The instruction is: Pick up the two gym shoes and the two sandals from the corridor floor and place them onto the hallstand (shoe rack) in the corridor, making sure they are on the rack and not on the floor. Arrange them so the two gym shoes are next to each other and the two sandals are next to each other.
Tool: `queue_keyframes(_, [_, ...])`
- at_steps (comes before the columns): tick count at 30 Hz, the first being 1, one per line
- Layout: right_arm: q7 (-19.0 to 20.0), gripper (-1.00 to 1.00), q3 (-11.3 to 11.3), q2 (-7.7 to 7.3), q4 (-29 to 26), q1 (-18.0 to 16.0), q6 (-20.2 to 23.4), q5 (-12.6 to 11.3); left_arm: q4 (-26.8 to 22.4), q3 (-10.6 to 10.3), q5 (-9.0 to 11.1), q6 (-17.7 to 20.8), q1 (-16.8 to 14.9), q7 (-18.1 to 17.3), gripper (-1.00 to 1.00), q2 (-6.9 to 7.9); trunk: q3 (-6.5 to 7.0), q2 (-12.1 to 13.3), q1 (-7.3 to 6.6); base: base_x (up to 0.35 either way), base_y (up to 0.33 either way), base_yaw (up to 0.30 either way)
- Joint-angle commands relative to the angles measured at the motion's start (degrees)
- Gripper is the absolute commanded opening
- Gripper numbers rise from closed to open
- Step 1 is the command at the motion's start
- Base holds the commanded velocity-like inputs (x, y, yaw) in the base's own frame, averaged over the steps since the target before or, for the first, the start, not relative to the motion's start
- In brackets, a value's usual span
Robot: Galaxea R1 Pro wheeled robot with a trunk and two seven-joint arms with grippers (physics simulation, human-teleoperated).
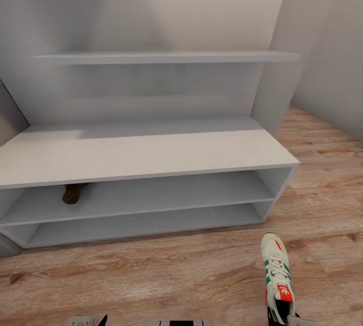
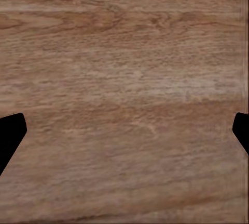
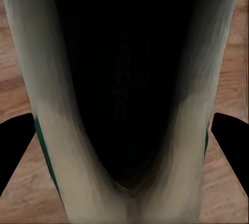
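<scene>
Pale-grey rack (image 1: 151, 157) against the wall, two long slots below. In the upper slot, far left: one brown sandal (image 1: 71, 193), half in shadow. Lower slot and top shelves bare. On the floor (image 1: 151, 275) before the rack's right end: white sneaker (image 1: 277, 278), green stripes, red-orange patches, toe toward the rack. Right tool (image 3: 124, 146) spread wide astride its dark opening; grip unclear. Left tool (image 2: 124, 130) spread wide over bare planks, holding nothing.

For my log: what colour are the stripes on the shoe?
Green, on the white shoe; clearest in the head view.
</scene>
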Motion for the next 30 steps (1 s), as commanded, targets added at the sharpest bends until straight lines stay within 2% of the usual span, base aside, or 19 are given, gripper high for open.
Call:
queue_keyframes(1, [-0.15, -1.0, 0.04, 0.02, 0.06, -0.04, -0.17, 0.03, 0.03, 0.19, 0.5, 0.04, -0.03, -0.55, 1.0, -0.01, -0.04, -0.02, -0.01, 0.0, -0.266, 0.0])
queue_keyframes(13, [-0.18, -1.0, 0.09, 0.07, 0.02, -0.03, -0.17, -0.1, 0.15, 0.24, 0.5, 0.05, -0.03, -0.53, 1.0, 0.0, -0.04, -0.02, -0.01, 0.024, -0.268, 0.005])
queue_keyframes(20, [-0.19, -1.0, 0.03, 0.07, -0.02, -0.03, -0.18, -0.12, 0.13, 0.24, 0.54, 0.05, -0.05, -0.53, 1.0, 0.0, -0.04, -0.02, -0.01, 0.09, -0.266, 0.17])
queue_keyframes(29, [-0.27, -1.0, 0.02, 0.07, -0.19, 0.0, -0.18, -0.2, 0.21, 0.28, 0.59, 0.05, -0.05, -0.53, 1.0, 0.08, -0.04, -0.02, -0.01, -0.158, -0.029, 0.041])
queue_keyframes(30, [-0.27, -1.0, 0.02, 0.07, -0.2, -0.02, -0.18, -0.2, 0.21, 1.33, 0.59, -0.01, -0.03, -0.79, 1.0, 0.02, -0.04, -0.02, -0.01, -0.296, 0.0, 0.0])
